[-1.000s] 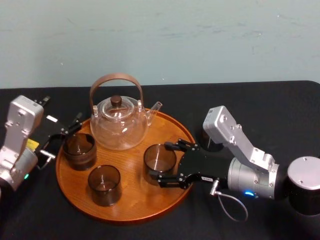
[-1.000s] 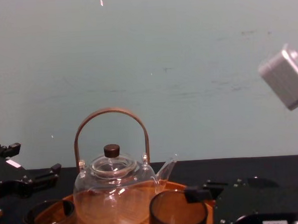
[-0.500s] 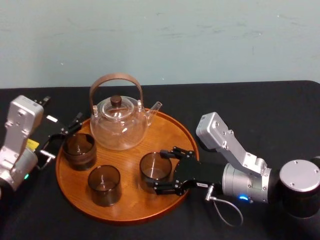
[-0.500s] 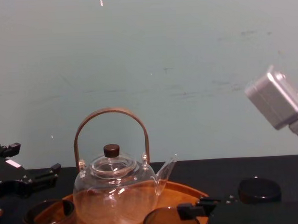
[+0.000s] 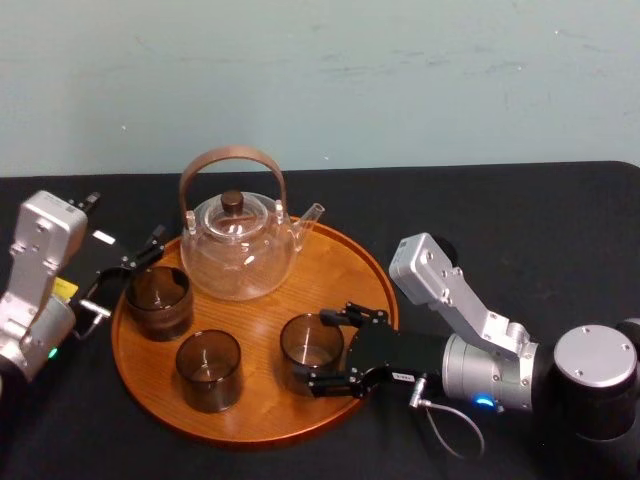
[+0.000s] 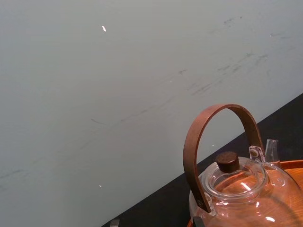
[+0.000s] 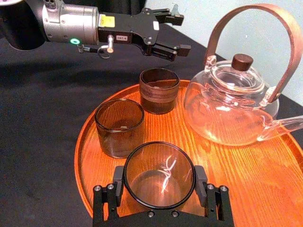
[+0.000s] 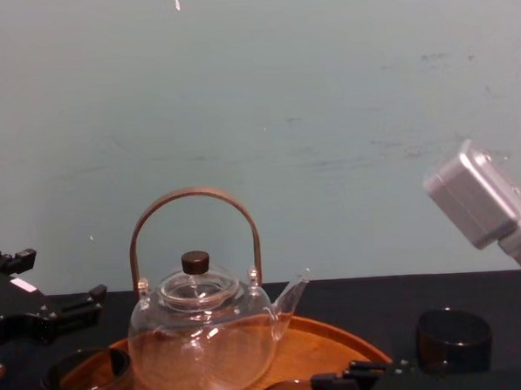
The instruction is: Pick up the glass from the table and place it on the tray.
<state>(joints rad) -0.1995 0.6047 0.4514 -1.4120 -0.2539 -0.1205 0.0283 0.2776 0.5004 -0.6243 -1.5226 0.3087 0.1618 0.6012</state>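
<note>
From the head: pinching the glass in the right hand, one finger on each side, low over the near right part of the tray and inside its rim. Seems to rest on the wood or just above it; cannot tell which. Well apart from the teapot at the back, near a second glass to its left, with a third glass farther back. Left hand parked at the tray's left edge beside that third glass, fingers spread, gripping nothing.

From the left wrist: looking past the teapot's brown handle and lid knob; no help for the placing.

From the right wrist: looking down into the glass, pads pressed to its opposite sides, bare wood beneath. Best, by judgement: settle the base flat first, then spread both fingers evenly so neither drags the side or tips it. Draw straight back over the rim, away from the second glass.

From the chest: only the glass's rim peeping at the lower edge, in front of the teapot. Beware the dark cup on the desk to the right when retreating.
</note>
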